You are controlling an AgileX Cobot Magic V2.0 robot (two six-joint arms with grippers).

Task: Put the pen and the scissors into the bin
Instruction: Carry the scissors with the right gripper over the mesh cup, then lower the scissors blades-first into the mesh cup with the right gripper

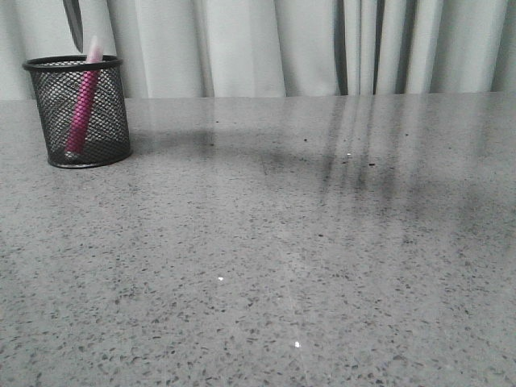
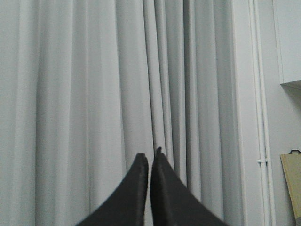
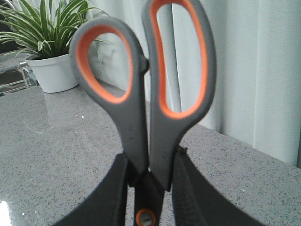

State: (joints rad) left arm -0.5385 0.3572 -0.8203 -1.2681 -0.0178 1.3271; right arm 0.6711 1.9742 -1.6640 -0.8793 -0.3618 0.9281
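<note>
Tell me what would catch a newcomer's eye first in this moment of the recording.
The scissors fill the right wrist view, orange-lined loops up, clamped between the right gripper's fingers. In the front view the magenta pen already leans inside the black mesh bin at the table's far left. The left gripper is shut on nothing, facing the curtains.

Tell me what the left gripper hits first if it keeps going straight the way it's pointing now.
Most likely the pale curtain. The left gripper, its jaws together and holding nothing, points straight at those folds, and nothing shows in between. How far off the curtain hangs is unclear from the wrist view.
</note>
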